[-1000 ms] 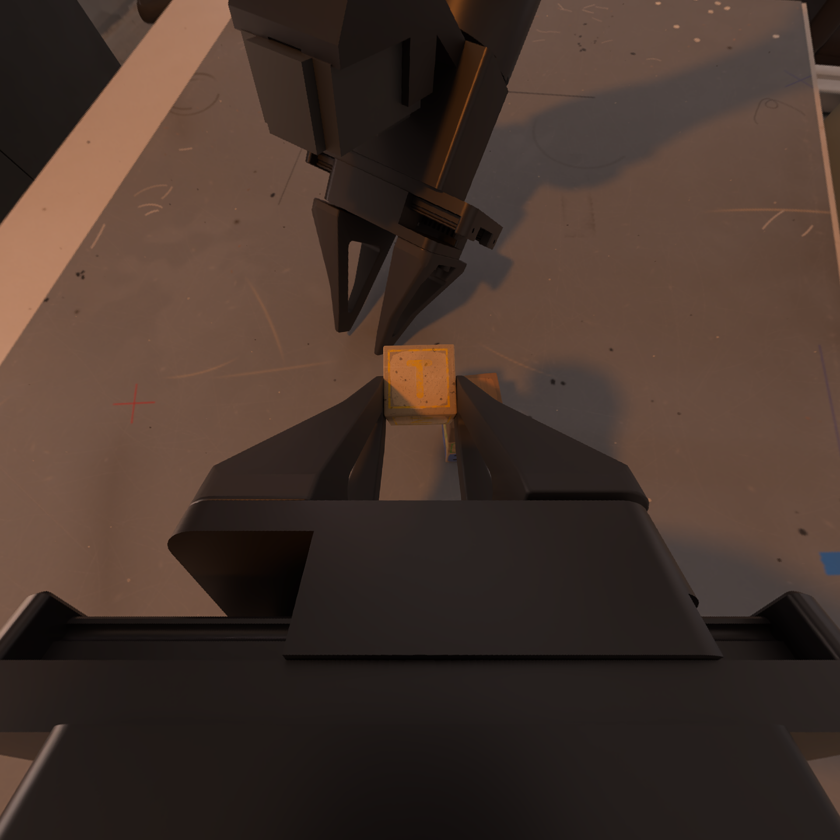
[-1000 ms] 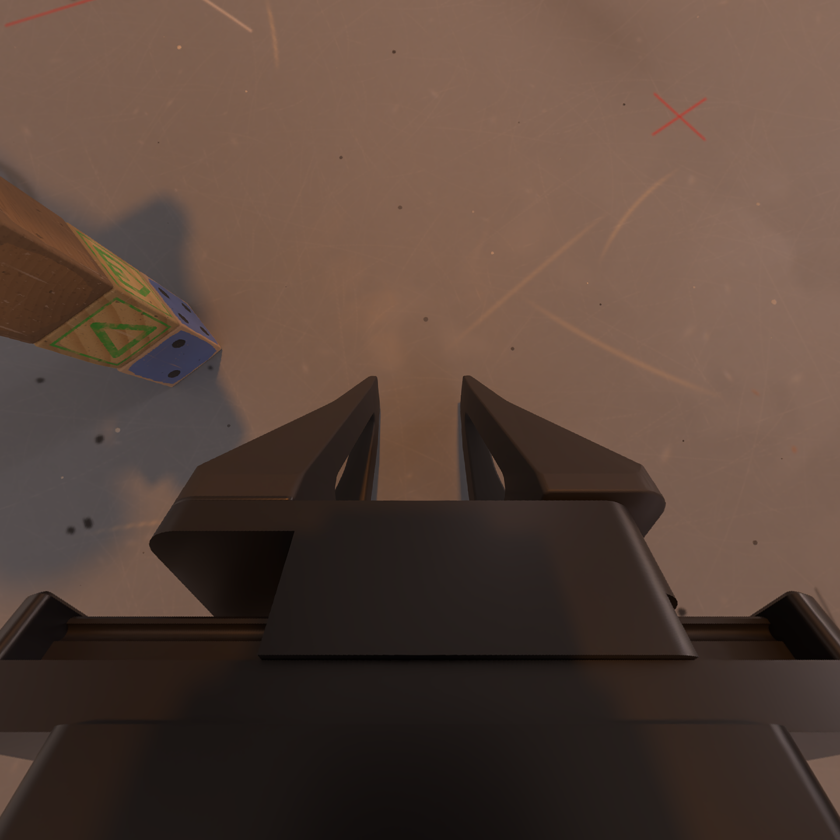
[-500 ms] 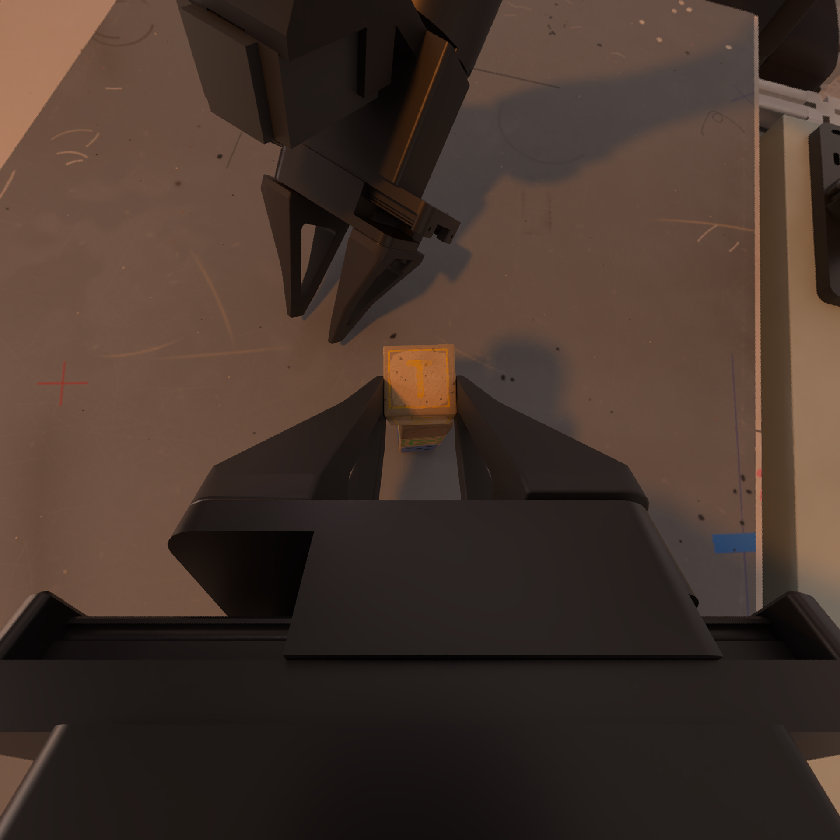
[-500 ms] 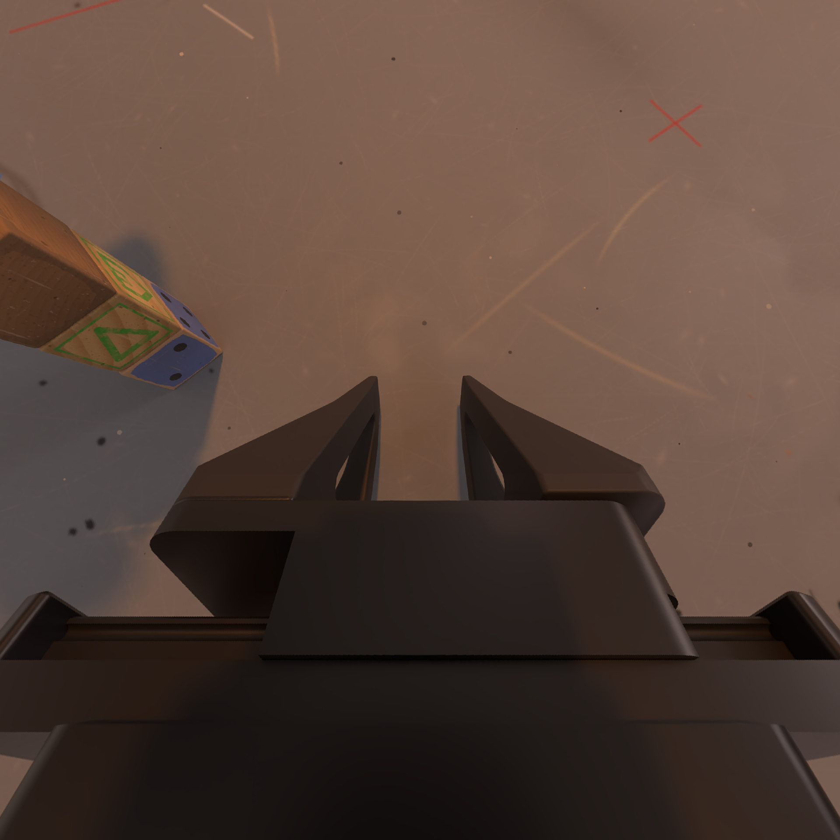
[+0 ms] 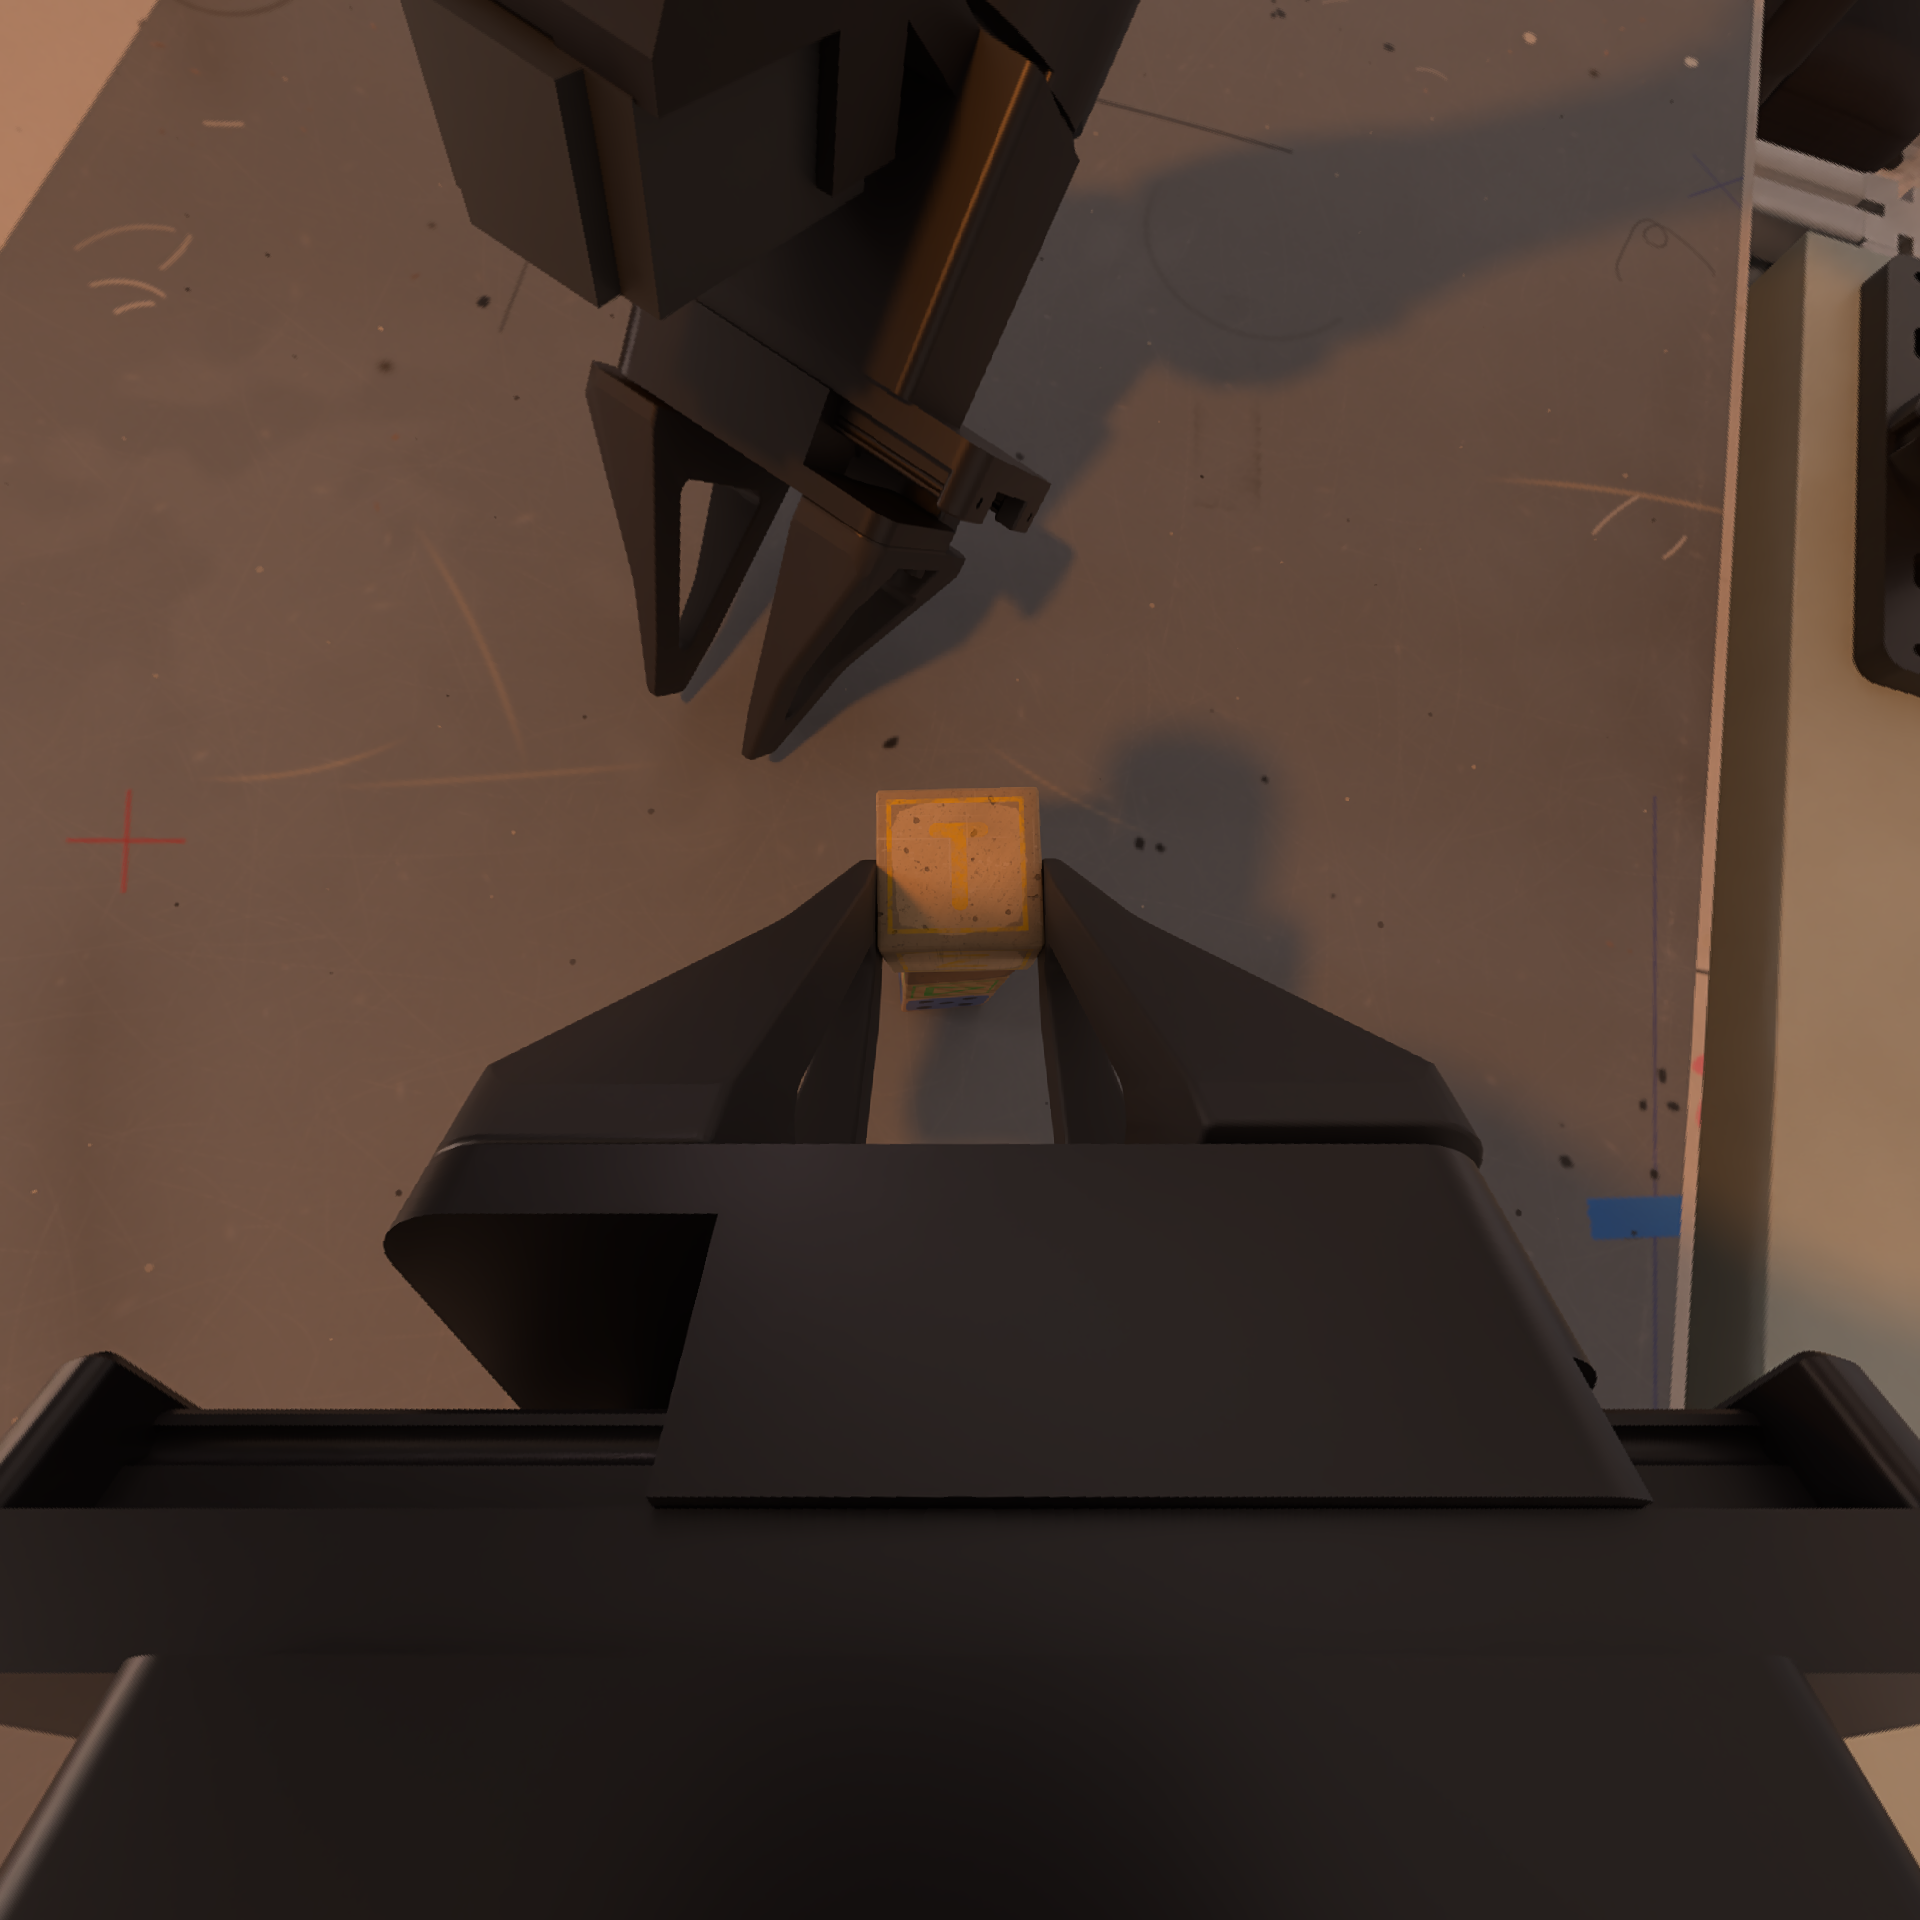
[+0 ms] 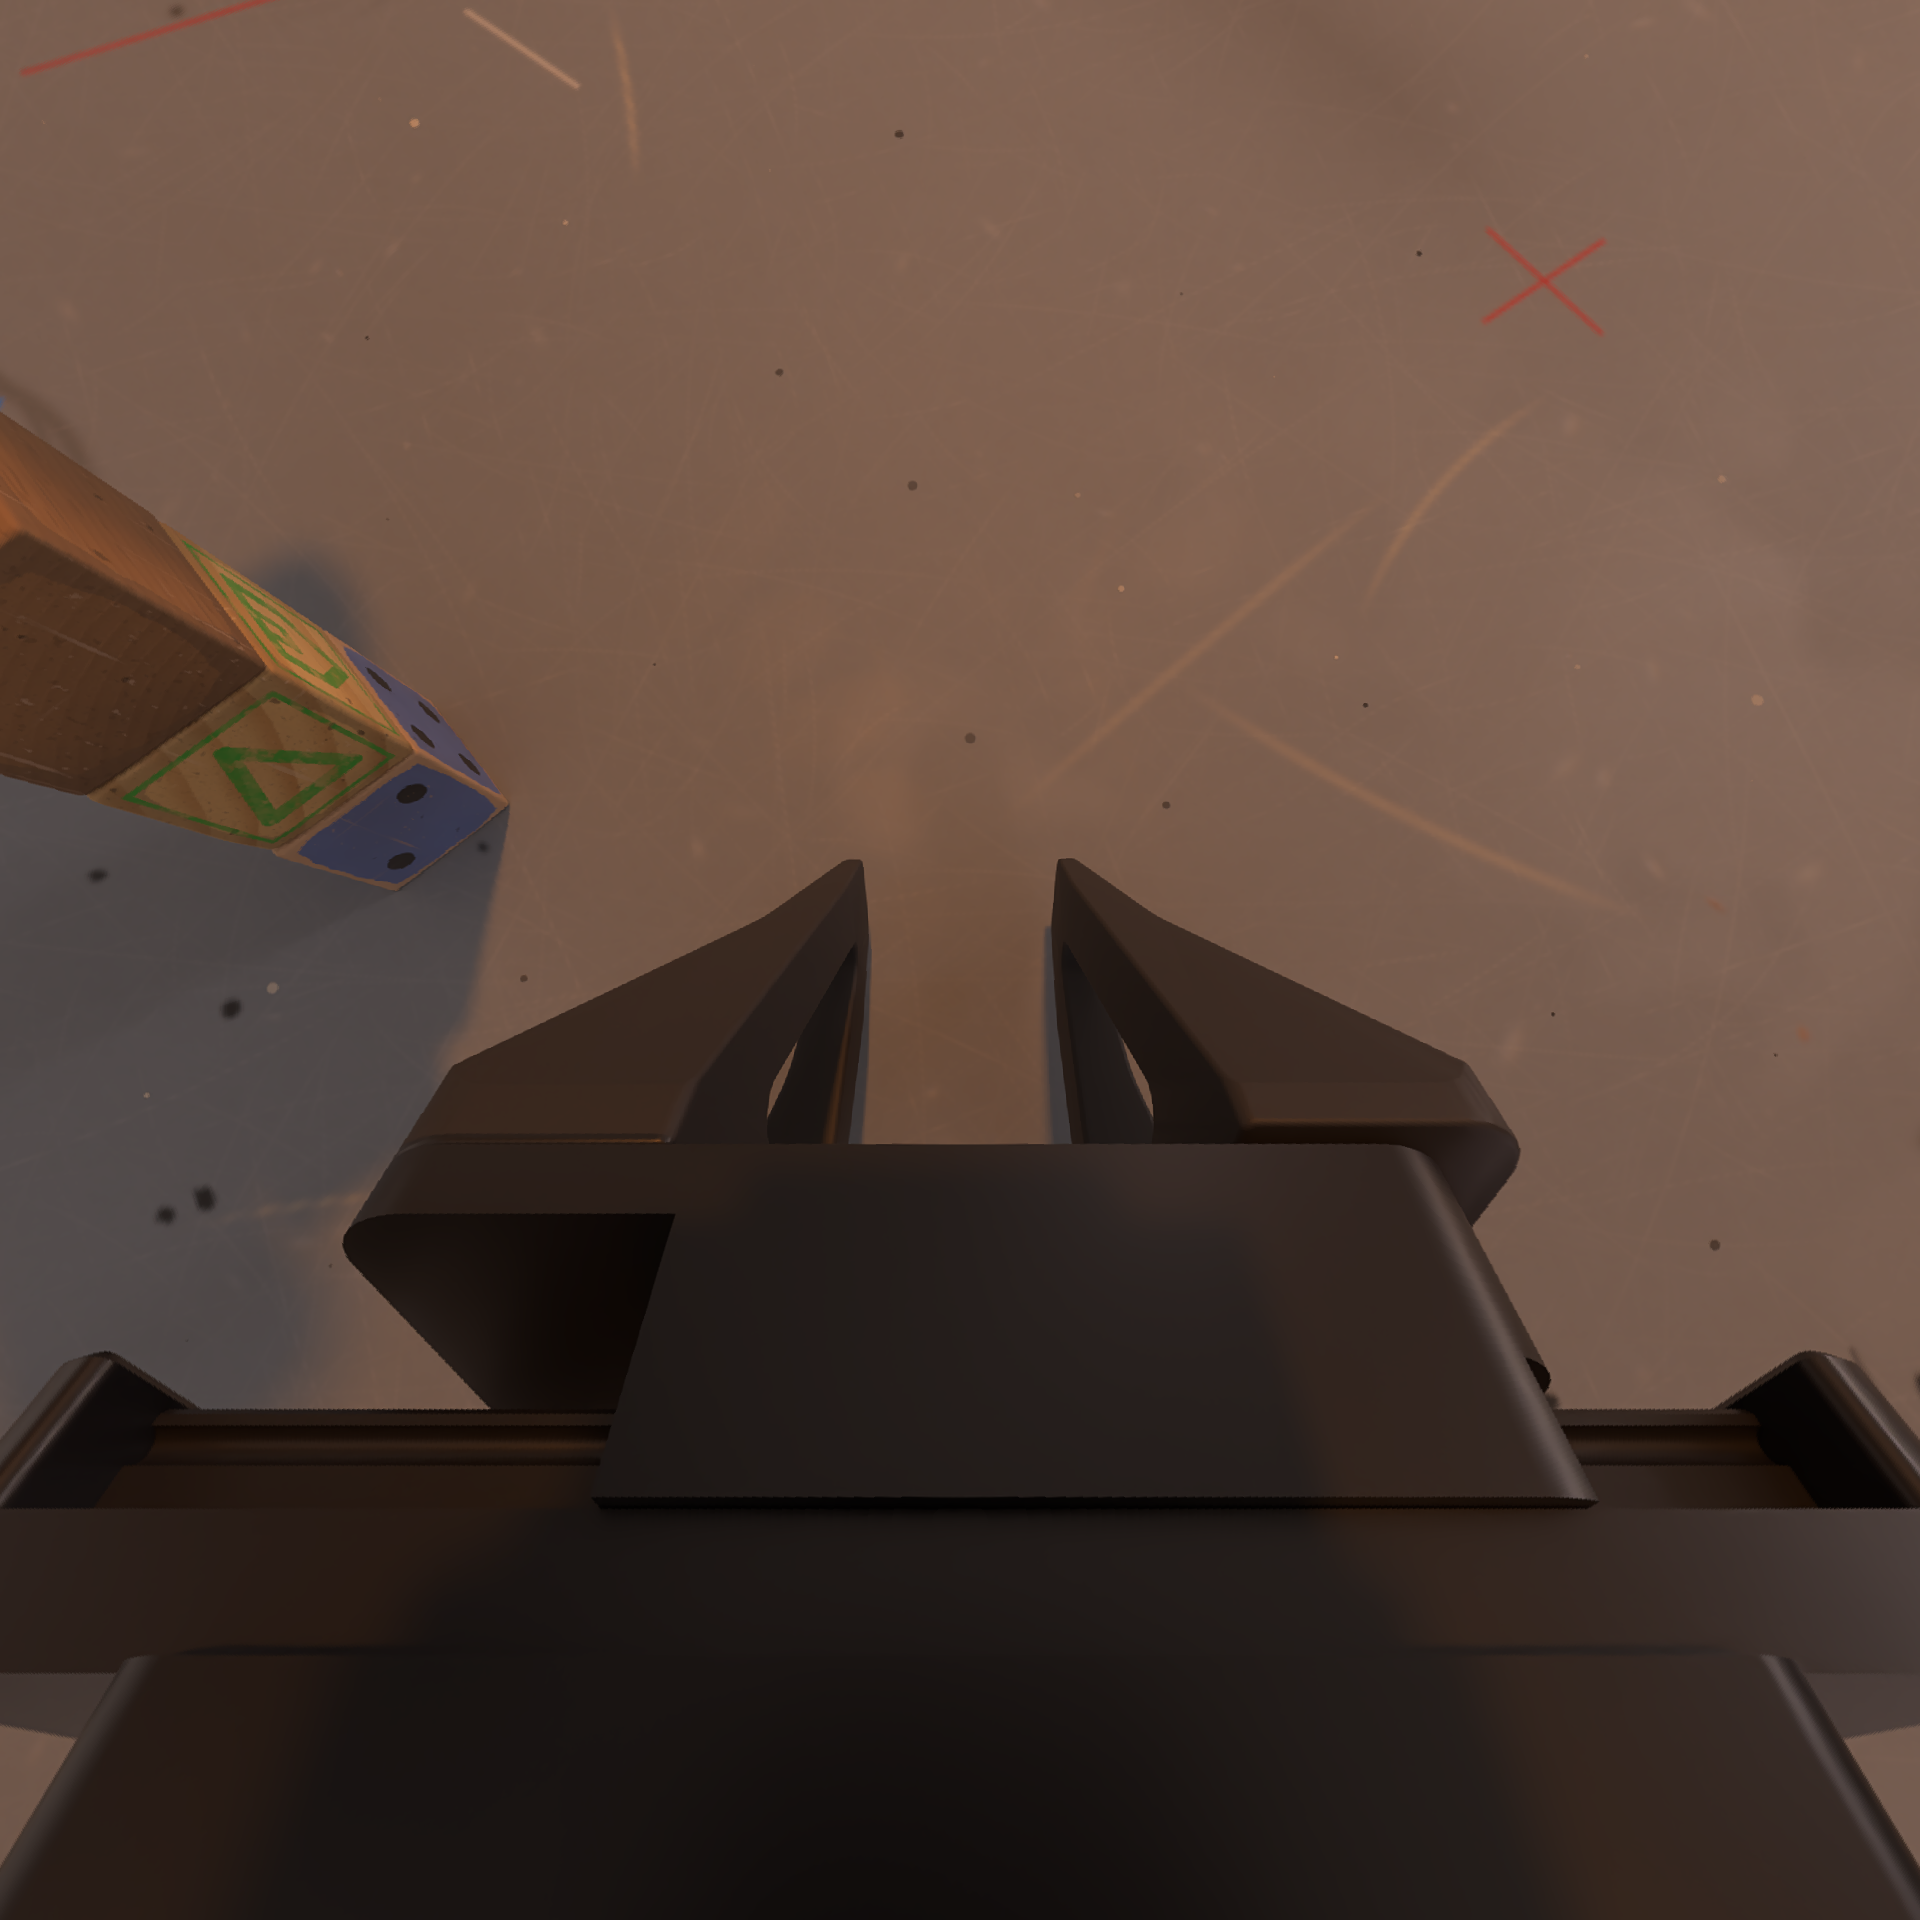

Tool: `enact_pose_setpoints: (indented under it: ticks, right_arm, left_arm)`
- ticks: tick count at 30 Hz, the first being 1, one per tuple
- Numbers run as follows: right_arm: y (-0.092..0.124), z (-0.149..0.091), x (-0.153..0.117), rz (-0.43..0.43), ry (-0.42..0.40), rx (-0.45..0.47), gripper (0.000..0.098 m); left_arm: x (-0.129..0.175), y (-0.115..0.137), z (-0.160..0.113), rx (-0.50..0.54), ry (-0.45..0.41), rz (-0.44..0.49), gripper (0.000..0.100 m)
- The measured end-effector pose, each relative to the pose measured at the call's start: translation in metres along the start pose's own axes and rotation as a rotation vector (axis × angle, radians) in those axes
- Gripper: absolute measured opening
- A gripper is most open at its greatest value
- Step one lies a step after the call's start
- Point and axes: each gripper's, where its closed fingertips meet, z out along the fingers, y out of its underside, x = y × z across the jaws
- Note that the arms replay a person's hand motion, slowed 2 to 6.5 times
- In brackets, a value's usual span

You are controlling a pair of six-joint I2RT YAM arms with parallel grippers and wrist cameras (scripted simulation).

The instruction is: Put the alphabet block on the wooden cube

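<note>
Left jaws: the left gripper [image 5: 958, 868] is clamped on the alphabet block [image 5: 957, 831], one dark finger flat against each side face. Right jaws: the right gripper [image 6: 958, 868] has them parted with a clear gap and only bare desk [image 6: 1143, 416] showing between them.

Count: 4 cubes, one held above a column of three. 2 grippers. 1 red cross mark [image 6: 1544, 281] on the desk in each view. 1 blue tape patch [image 5: 1633, 1217] near the desk's right edge.

Alphabet block: above the column, between the left jaws. Its upper face is pale and speckled, with a rounded light panel, an orange frame line and one orange letter. Edges slightly rounded. In the right wrist view the wooden cube's side faces read as darker brown wood with visible grain and a faint recessed square. The alphabet block is held above the cube beneath, not yet seated on it.

Wooden cube [image 6: 260, 774]: top of the column. Plain brown wood, on a block with green frame lines and a green triangle on one face. From the left wrist view only a thin strip of it shows under the alphabet block.

Blue die [image 6: 400, 826]: bottom of the column, resting on the desk. Blue faces, black pips, wood-coloured edges.

The right gripper hangs beside the column, apart from it, fingers matte black, tapered, with triangular cut-outs.

Desk: brown, matte, scratched and flecked with dark specks. The column casts a soft grey shadow.
</note>
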Motion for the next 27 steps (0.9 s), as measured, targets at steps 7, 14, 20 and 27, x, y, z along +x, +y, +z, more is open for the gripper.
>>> enact_pose_setpoints:
  ticks: [7, 14, 20, 27]
  right_arm:
    - [0.0, 0.0, 0.0, 0.0, 0.0, 0.0, 0.0302]
    - [0.0001, 0.0, 0.0, 0.0, 0.0, 0.0, 0.0302]
    - [0.0003, 0.0001, -0.0002, 0.0, 0.0, 0.0, 0.0302]
    - [0.0005, 0.0001, -0.0003, 0.001, -0.001, -0.001, 0.0302]
  left_arm:
    - [0.0026, 0.0044, 0.0028, -0.029, 0.008, -0.015, 0.025]
    - [0.0032, 0.0052, 0.0056, -0.038, 0.004, -0.012, 0.025]
    - [0.0024, 0.0053, 0.0066, -0.044, -0.006, -0.006, 0.025]
    - [-0.0018, 0.0068, 0.0086, -0.057, -0.035, 0.004, 0.025]
